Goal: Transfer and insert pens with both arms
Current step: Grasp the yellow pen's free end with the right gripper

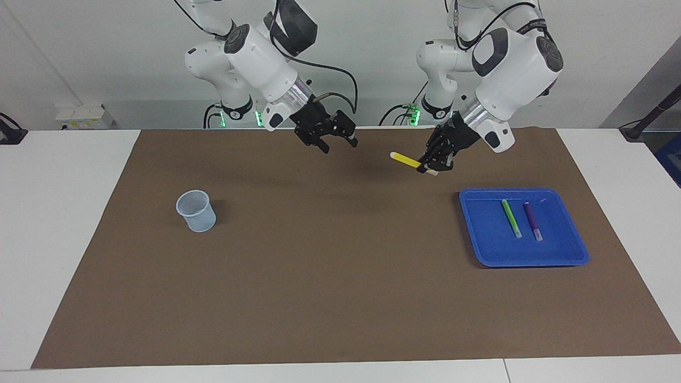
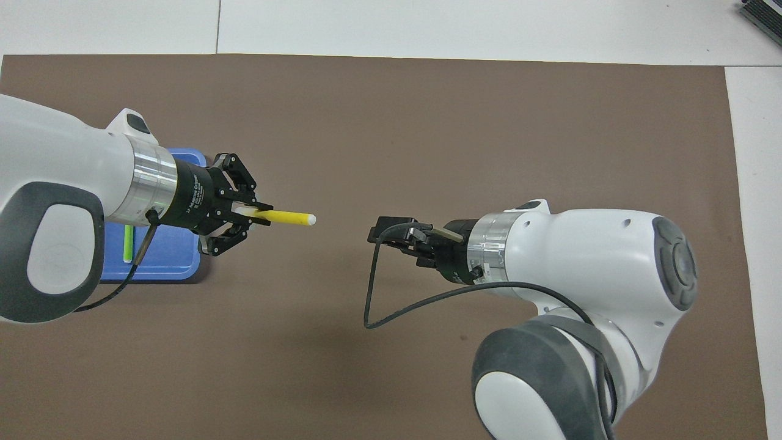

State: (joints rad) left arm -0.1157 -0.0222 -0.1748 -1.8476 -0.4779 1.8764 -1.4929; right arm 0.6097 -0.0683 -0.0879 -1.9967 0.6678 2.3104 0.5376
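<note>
Glossy blue plastic tray, matt brown table mat, smooth translucent cup.

Two white jointed arms, left arm and right arm, each with dark grey oval joint caps and a silver wrist ring. Each ends in a black linked end effector, left end effector and right end effector. Black cables loop along the links.
</note>
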